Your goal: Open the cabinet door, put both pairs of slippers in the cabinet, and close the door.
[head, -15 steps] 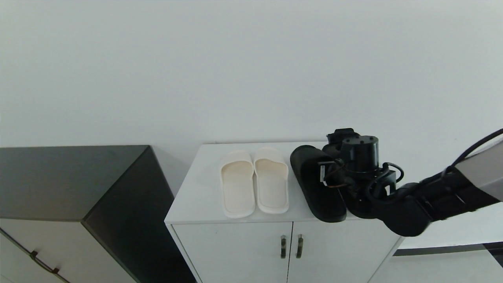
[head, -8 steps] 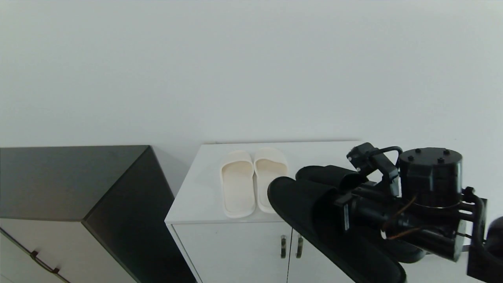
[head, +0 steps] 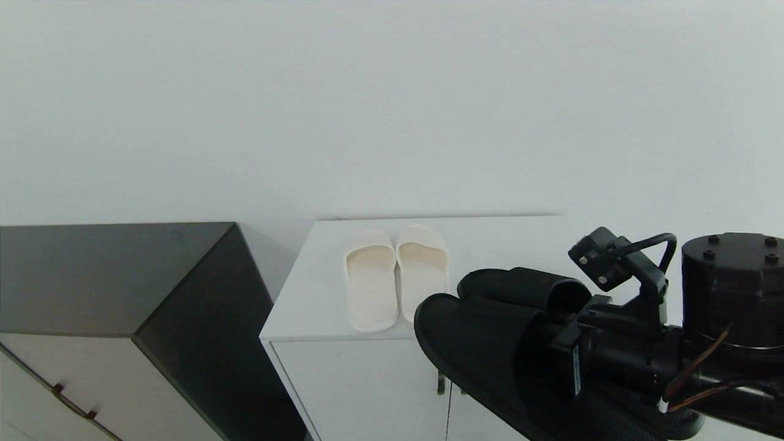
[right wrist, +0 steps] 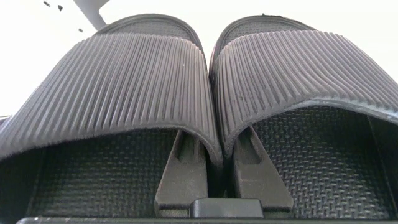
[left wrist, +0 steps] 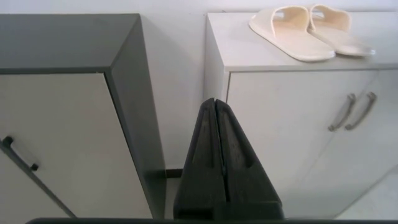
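White cabinet (head: 355, 386) stands against the wall, both doors shut, paired handles (left wrist: 341, 112) side by side at the centre seam. Cream slippers (head: 370, 288) lie side by side and touching on the cabinet's top surface (head: 490, 239), left of its middle, heels near the front edge and toes toward the wall. The strip of surface to the left of them is narrow, and the right half of the top is bare back to the wall. Black slippers (head: 490, 343) are off the surface, held in the air out in front of the cabinet's front edge on its right side, overlapping the right door in the head view. Right gripper (right wrist: 217, 180) has its jaws pinched on the two inner side walls of the black slippers, one finger inside each, with the ribbed straps arching just above. Left gripper (left wrist: 216, 162) hangs low in front of the cabinet's left front corner, jaws pressed fully together with nothing between them. Dark cabinet (head: 92, 275) stands just left of the white cabinet across a slim gap, and its top sits about level with the white one's.
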Controlling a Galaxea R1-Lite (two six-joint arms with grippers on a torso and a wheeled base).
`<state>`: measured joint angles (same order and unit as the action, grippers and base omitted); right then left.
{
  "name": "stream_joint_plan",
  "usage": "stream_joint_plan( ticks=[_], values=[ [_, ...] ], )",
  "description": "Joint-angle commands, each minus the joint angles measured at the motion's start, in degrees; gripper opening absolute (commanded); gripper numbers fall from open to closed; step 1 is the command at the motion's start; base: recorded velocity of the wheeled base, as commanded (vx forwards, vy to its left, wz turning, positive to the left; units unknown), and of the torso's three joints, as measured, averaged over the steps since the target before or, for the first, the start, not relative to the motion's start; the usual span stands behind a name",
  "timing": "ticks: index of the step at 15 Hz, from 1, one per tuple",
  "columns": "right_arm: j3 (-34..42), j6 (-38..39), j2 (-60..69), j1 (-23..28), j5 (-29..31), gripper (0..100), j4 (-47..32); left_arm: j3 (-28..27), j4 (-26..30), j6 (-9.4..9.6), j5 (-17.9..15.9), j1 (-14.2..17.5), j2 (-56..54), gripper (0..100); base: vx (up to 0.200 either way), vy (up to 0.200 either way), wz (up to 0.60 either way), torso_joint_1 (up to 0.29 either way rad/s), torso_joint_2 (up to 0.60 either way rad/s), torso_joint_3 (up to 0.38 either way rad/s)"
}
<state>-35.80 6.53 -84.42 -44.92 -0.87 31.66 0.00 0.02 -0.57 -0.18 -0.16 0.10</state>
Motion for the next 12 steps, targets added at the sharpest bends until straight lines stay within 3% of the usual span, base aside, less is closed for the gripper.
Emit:
stream_joint_plan(
  ticks=[1,4,12],
  values=[
    [0.56,-0.12,0.31,-0.08,-0.01,0,0.16,0.00,-0.02,-0.04,0.01,-0.02,-0.01,0,-0.200,0.000,0.00,0.002,0.00,0.007],
    [1.00,-0.03,0.31,-0.08,-0.10,0,-0.02,0.00,-0.02,-0.04,0.01,-0.02,-0.01,0,-0.200,0.000,0.00,-0.006,0.00,0.002],
    [1.44,-0.12,-0.31,-0.08,-0.10,0,0.07,0.00,-0.02,-0.04,0.01,-0.02,-0.01,0,0.000,0.000,0.00,0.000,0.00,0.000]
  ],
)
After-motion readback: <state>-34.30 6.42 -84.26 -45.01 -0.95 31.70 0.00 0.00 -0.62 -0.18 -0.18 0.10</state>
